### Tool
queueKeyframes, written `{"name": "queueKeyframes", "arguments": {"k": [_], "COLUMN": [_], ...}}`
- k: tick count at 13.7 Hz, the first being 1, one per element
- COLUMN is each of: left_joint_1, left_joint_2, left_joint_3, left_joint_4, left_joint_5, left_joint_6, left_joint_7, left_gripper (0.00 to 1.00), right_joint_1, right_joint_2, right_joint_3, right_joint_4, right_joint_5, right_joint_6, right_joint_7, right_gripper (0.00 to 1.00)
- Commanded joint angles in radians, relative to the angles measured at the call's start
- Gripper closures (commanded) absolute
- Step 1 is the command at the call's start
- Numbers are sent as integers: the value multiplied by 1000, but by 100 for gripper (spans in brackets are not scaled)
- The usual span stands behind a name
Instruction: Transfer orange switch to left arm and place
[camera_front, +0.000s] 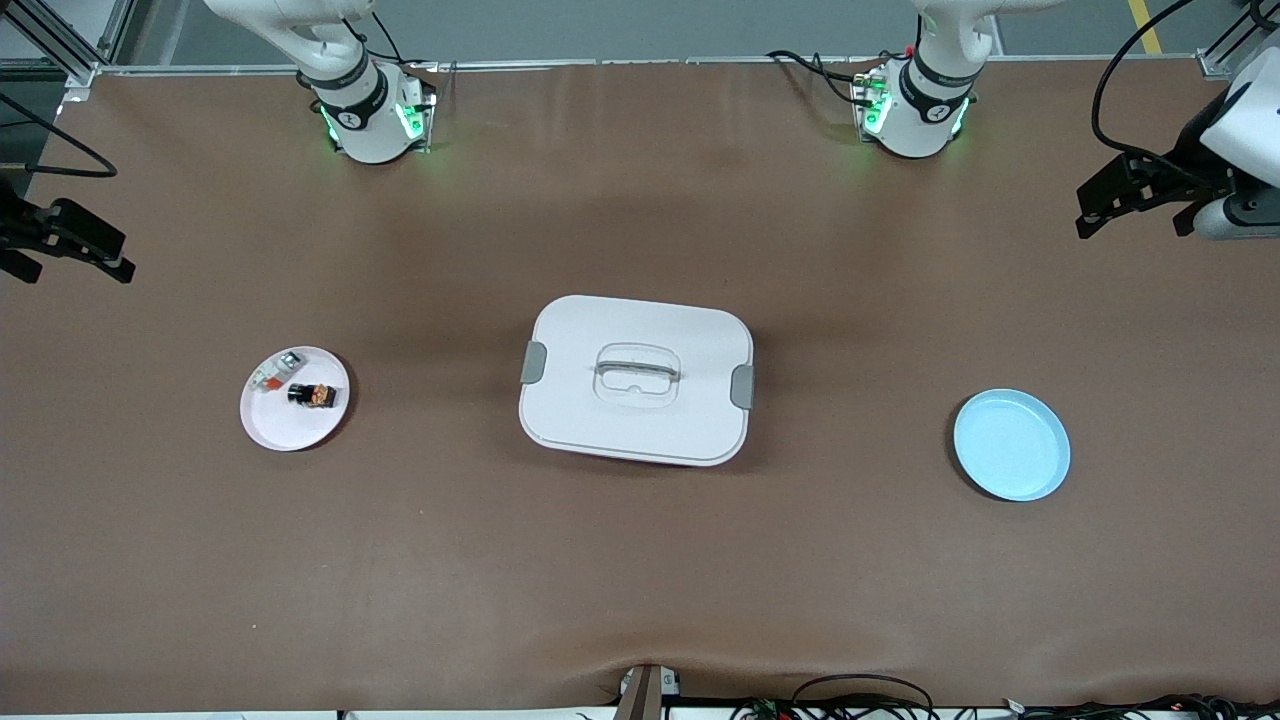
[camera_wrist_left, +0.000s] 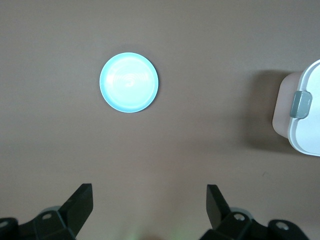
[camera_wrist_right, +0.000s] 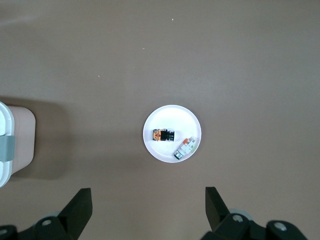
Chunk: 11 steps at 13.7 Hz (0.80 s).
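Observation:
The orange switch (camera_front: 314, 395) is a tiny black block with orange marks. It lies on a white plate (camera_front: 285, 425) toward the right arm's end of the table; the right wrist view shows the switch (camera_wrist_right: 163, 135) on that plate (camera_wrist_right: 170, 119). The white box (camera_front: 636, 380) with grey latches stands at the table's middle. My right gripper (camera_front: 70, 250) is open and empty, high over the table's end, apart from the plate; its tips show in its wrist view (camera_wrist_right: 149, 200). My left gripper (camera_front: 1135, 200) is open and empty, high over the other end (camera_wrist_left: 150, 200).
A small white-and-grey piece (camera_front: 275, 372) with a red-orange part lies beside the switch on the white plate. An empty light-blue plate (camera_front: 1011, 445) sits toward the left arm's end and shows in the left wrist view (camera_wrist_left: 129, 82). The box's edge shows in both wrist views (camera_wrist_left: 305, 115) (camera_wrist_right: 6, 145).

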<state>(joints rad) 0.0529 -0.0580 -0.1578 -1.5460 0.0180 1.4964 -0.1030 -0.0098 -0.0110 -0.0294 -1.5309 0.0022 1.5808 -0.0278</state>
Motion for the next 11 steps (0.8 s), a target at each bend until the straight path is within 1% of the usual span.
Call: {"name": "queueKeyframes", "arguments": {"k": [1,7,11], "left_joint_1": [5,7,8], "left_joint_2": [-5,17,26], "left_joint_3": [-2,-2,9], "left_joint_4": [7,40,40], "left_joint_5": [-12,-9,-12], "left_joint_6": [-10,-8,-10], "left_joint_7": [-3,-3,-6], "left_gripper": [0,0,0], "right_joint_1": [-12,-12,-9], "right_joint_2": [6,8,60], "right_joint_3": [8,6,6], "right_joint_4": [20,15,5], "right_joint_5": [7,10,9], "right_joint_6": [-11,-13,-48], "right_joint_7": [-3,3,6], "right_gripper": [0,0,0]}}
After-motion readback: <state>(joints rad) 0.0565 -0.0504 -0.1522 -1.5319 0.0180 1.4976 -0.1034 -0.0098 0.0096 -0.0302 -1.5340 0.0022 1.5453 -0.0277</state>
